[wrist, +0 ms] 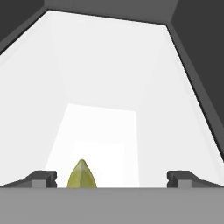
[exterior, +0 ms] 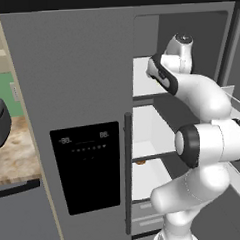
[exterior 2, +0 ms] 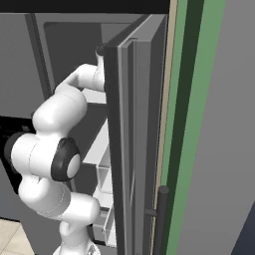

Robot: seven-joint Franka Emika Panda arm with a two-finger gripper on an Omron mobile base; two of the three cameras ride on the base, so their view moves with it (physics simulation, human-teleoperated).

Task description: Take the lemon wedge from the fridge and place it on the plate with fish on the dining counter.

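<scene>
Left base view: arm reaches into the open right side of the fridge (exterior: 76, 94), hand at the upper white shelf (exterior: 142, 76); small brown item (exterior: 140, 162) on a lower shelf. Right base view: open fridge door (exterior 2: 134, 139) hides the hand. Hand view: gripper (wrist: 112, 178) jaws wide apart, nothing held; lemon wedge (wrist: 82, 175) on the white shelf between the fingertips, close to the left-hand one (wrist: 41, 178).

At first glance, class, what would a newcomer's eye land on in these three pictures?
The white arm reaching through the fridge's open right door onto an upper white shelf. In the hand view, the yellow-green lemon wedge sits between the open gripper's fingertips, nearer the left one. A small brown item lies on a lower shelf.
</scene>
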